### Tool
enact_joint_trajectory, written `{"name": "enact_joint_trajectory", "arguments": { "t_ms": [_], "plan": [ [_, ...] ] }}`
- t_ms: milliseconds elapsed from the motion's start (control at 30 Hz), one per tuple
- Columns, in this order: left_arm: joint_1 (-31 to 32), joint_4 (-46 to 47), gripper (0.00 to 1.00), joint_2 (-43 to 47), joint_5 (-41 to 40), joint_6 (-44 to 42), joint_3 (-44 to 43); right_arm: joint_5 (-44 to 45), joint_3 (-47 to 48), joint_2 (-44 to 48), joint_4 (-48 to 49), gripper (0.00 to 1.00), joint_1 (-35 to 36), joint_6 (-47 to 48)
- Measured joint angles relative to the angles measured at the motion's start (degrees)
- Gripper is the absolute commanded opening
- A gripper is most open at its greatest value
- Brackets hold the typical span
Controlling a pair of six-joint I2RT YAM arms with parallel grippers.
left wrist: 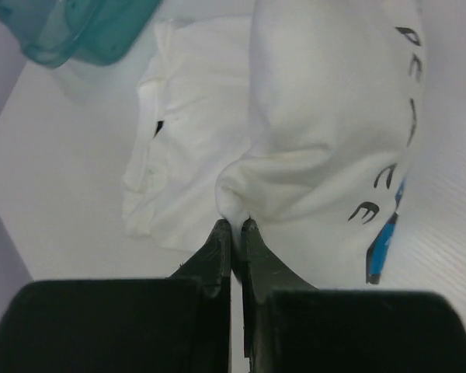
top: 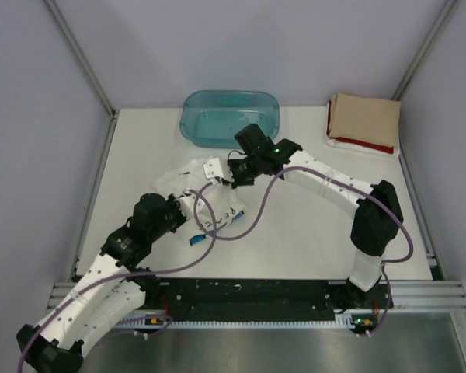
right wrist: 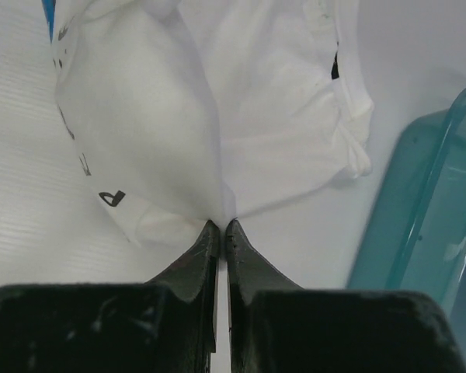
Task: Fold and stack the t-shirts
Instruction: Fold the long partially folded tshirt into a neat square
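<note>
While left end effector (left wrist: 234, 225) pinches fold of white tee (left wrist: 326, 116) w/ "PEACE" print, right end effector (right wrist: 220, 225) pinches another bunched edge. Tee crumpled mid-tabletop (top: 303, 241), near teal tub (top: 229, 116). Tan tee (top: 365, 118) folded atop red tee (top: 375, 147), far-right corner.

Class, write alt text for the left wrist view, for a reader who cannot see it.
The left pincer pinches a bunched fold of a white t-shirt with black lettering and blue print, on a white table. A teal tub sits at the top left.
</note>
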State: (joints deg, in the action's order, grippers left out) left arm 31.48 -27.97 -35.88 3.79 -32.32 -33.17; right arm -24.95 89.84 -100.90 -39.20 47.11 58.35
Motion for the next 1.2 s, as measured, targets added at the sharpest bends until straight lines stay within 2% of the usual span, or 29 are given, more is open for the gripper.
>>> {"name": "enact_joint_trajectory", "arguments": {
  "t_ms": [167, 367, 633, 800, 967, 1100, 1200],
  "plan": [
    [-4.61, 5.81, 0.00, -4.66, -10.14, 2.75, -0.79, -1.79, 10.47, -7.65, -1.95, 0.00, -2.36, 0.07],
    [-7.15, 12.39, 0.00, -8.57, -21.46, 4.66, -1.55, -2.49, 23.78, -17.33, -2.40, 0.00, -3.15, -1.64],
    [-9.55, 20.44, 0.00, -13.79, -30.84, 3.82, -2.58, -3.32, 30.21, -22.53, 0.31, 0.00, -3.54, -6.40],
    [-14.36, 21.20, 0.00, -18.64, -29.92, 3.61, -6.67, -2.10, 32.33, -24.85, 4.85, 0.00, -3.74, -11.65],
    [-15.04, 17.38, 0.00, -18.99, -27.10, 3.67, -11.41, -1.55, 32.35, -24.72, 6.95, 0.00, -3.87, -14.71],
    [-15.41, 4.90, 0.00, -18.32, -16.26, 3.61, -16.52, -2.40, 22.49, -19.02, 8.09, 0.00, -4.07, -14.58],
    [-15.45, -5.33, 0.00, -16.61, -5.40, 1.97, -18.71, -3.41, 10.10, -10.56, 7.78, 0.00, -3.54, -13.81]
  ]
}}
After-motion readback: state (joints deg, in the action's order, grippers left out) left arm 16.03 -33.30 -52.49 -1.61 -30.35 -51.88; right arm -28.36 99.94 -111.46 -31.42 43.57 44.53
